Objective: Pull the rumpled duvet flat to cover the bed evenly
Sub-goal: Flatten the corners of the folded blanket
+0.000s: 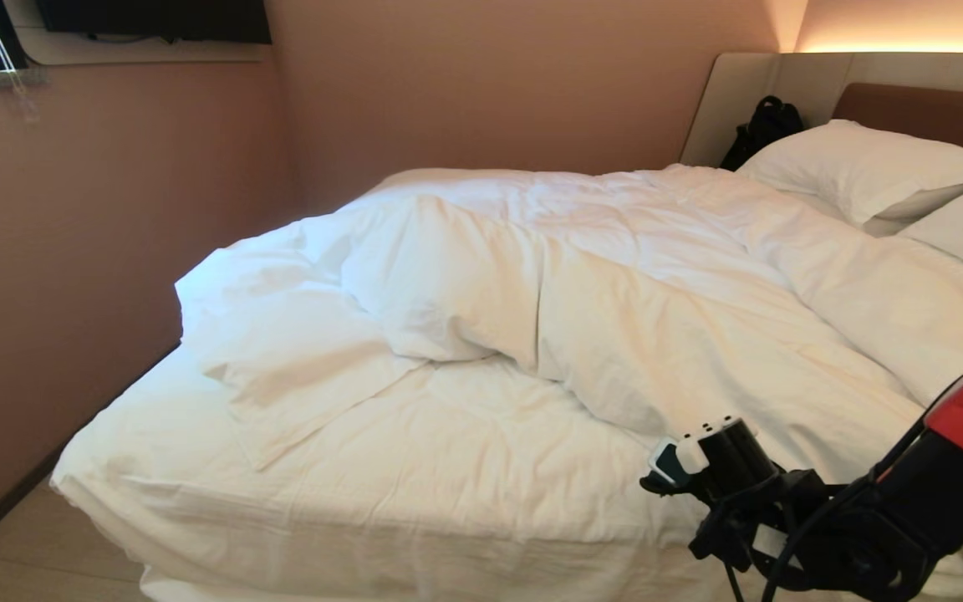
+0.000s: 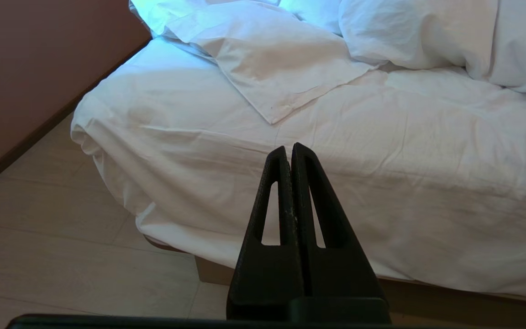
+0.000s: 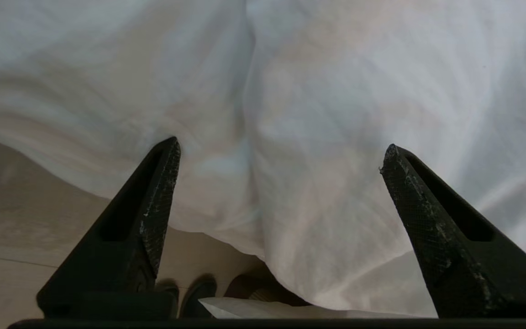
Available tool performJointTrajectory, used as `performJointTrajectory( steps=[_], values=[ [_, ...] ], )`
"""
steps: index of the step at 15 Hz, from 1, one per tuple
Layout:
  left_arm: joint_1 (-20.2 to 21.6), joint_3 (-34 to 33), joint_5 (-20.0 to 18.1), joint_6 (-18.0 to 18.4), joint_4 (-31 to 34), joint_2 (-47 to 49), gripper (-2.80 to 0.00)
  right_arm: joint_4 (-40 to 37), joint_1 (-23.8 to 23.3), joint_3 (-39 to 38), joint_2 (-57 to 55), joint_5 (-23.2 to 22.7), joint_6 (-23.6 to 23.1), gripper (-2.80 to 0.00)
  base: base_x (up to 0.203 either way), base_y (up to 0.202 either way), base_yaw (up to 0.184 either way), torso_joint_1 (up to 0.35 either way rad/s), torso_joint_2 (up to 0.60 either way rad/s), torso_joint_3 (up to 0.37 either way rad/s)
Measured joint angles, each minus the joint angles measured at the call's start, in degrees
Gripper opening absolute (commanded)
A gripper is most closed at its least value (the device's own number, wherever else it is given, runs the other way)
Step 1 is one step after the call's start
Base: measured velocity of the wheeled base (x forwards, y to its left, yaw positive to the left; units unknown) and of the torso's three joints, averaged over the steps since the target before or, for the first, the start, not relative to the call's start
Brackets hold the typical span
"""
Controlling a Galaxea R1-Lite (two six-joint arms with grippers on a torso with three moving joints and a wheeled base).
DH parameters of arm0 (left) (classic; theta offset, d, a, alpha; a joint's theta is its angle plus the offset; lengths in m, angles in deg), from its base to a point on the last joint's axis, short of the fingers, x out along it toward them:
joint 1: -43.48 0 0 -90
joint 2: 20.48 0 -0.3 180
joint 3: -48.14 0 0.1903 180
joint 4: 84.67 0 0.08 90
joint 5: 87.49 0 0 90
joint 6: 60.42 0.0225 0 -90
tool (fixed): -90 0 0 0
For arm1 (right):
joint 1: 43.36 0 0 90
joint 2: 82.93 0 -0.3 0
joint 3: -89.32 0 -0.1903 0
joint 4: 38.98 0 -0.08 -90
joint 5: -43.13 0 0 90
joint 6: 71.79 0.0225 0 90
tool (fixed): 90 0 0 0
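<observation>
The right gripper (image 3: 281, 151) hangs at the near right edge of the bed (image 1: 197, 510), its two fingers (image 3: 153, 201) spread wide with nothing between them. White cloth of the duvet (image 1: 615, 284) fills the space ahead of and between those fingers, draping over the bed's edge; the fingertips sit close to it, though contact cannot be confirmed. The left gripper (image 2: 290, 148) is off the near left side of the bed, above the floor (image 2: 62, 256), its two fingers (image 2: 311, 205) pressed together on nothing, pointing at the hanging mattress sheet (image 2: 381, 183).

There is one duvet, bunched in a thick ridge across the middle of the bed, with a flat corner folded toward the foot. Two pillows (image 1: 858, 167) lie at the headboard (image 1: 916, 109), and one black bag (image 1: 761, 130) leans beside them.

The bed's far side runs along the wall (image 1: 114, 209). The foot end is bare sheet, and floor shows open along the near edge.
</observation>
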Motion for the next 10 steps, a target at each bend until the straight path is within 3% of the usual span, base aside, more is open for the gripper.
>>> performJointTrajectory(
  steps=[10],
  values=[
    [0.0,0.0,0.0,0.0,0.0,0.0,-2.8,12.1,1.0,2.2,-6.9,11.9,-2.2,0.0,0.0,0.0,0.0,0.0,0.0,0.0]
  ],
)
